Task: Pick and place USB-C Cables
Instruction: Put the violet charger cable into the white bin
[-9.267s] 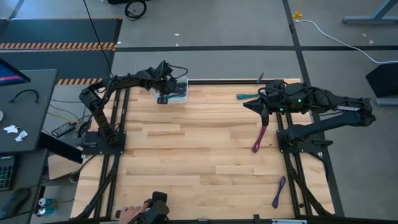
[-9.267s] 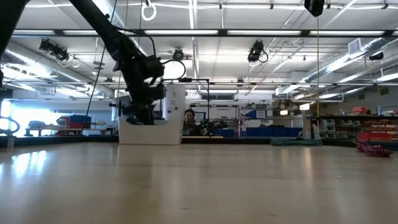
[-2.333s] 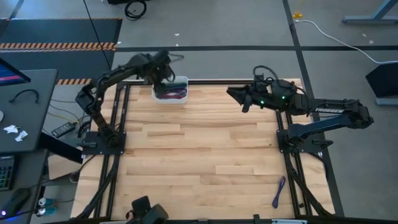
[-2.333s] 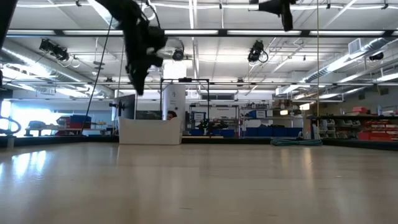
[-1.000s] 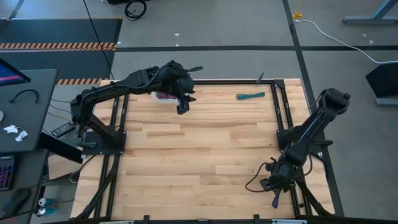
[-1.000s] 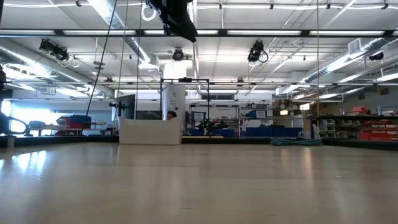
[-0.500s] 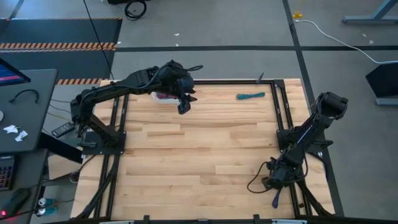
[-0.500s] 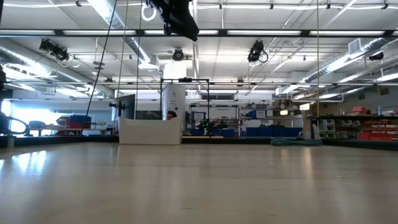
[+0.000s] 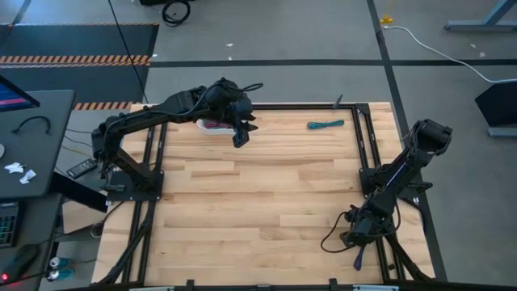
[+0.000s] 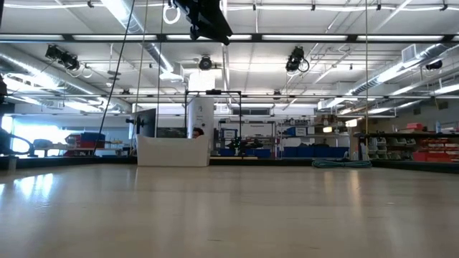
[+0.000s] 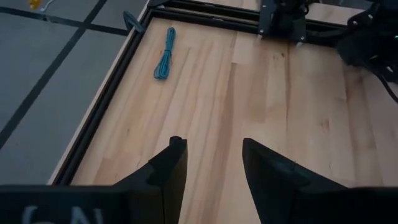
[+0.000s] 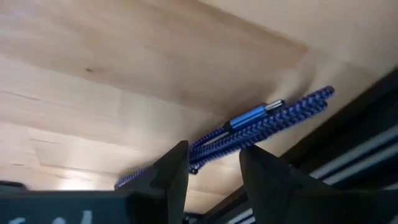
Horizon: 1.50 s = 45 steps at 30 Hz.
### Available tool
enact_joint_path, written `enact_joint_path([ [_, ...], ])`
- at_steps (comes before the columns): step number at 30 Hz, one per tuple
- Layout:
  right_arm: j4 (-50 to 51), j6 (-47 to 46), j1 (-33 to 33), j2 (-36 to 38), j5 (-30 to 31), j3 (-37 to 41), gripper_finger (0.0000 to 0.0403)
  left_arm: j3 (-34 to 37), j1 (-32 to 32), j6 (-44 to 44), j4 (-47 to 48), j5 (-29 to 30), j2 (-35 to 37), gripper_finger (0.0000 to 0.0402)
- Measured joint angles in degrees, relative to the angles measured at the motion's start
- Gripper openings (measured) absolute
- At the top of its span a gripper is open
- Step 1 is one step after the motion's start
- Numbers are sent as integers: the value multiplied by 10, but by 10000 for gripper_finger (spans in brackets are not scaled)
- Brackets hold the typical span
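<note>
A purple USB-C cable (image 12: 261, 124) lies on the wood at the table's near right corner (image 9: 358, 260). My right gripper (image 12: 212, 163) is down over it, open, one finger on each side of the bundle. A teal cable (image 9: 325, 124) lies at the far edge, also seen in the left wrist view (image 11: 165, 53). The white bin (image 9: 212, 125) at the far left holds purple and magenta cables and is partly hidden by my left arm. My left gripper (image 9: 240, 137) hangs open and holds nothing, high above the table just right of the bin (image 11: 211, 155). My right gripper comes at the purple cable's middle stretch (image 12: 217, 140) from above, its fingers lying across the bundle, which rests flat on the table. Whether the fingertips (image 12: 180, 155) touch the cable, I cannot tell.
The black frame rail (image 12: 348, 155) runs close beside the purple cable at the table's right edge. The middle of the table (image 9: 258, 194) is bare wood. In the low view the bin (image 10: 172, 152) stands at the far side, with the room behind it.
My right arm has sunk much lower over the purple cable at the near right corner. The magenta cable from my right gripper is now in the bin; the teal and purple cables on the table and the bin lie as before.
</note>
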<state>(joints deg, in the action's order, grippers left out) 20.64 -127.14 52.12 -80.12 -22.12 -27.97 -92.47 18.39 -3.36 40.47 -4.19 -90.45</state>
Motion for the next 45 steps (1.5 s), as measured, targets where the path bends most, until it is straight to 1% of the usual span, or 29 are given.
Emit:
enact_joint_path([
  [4, 2, 42, -2, -1, 18, 0, 134, 0, 0, 2, 0, 0, 0, 160],
  [10, 6, 85, -15, -2, 9, 0, 115, 0, 0, 2, 0, 0, 0, 160],
  [13, -1, 97, -21, -1, 33, -5, 110, 0, 0, 2, 0, 0, 0, 160],
  [16, 21, 98, -25, 1, 41, -11, 108, 0, 0, 2, 0, 0, 0, 160],
  [19, 56, 104, -34, 0, 67, -26, 107, 0, 0, 2, 0, 0, 0, 160],
  [22, 54, 129, -42, 0, 118, -39, 107, 0, 0, 2, 0, 0, 0, 160],
  [25, 37, 166, -54, -5, 156, -45, 103, 0, 0, 2, 0, 0, 0, 160],
  [28, 16, 203, -71, -16, 177, -47, 82, 0, 0, 2, 1, 0, 0, 160],
  [31, 0, 231, -91, -26, 191, -49, 36, 0, 0, 5, 8, 0, 0, 160],
  [32, -8, 240, -99, -26, 204, -49, 20, 0, 0, 11, 15, 0, 0, 160],
  [33, -14, 249, -107, -23, 219, -49, 13, 0, 0, 15, 23, -1, 0, 160],
  [35, 0, 270, -125, -9, 250, -57, 14, 0, 0, 26, 39, -14, 0, 160],
  [38, 21, 319, -152, 31, 301, -95, 11, 0, -3, 27, 60, -48, 0, 160],
  [41, 50, 401, -184, 77, 378, -142, 9, 15, -16, 25, 28, -74, 1, 160],
  [45, 50, 548, -236, 142, 489, -216, 9, 49, -38, 34, -61, -110, 1, 160],
])
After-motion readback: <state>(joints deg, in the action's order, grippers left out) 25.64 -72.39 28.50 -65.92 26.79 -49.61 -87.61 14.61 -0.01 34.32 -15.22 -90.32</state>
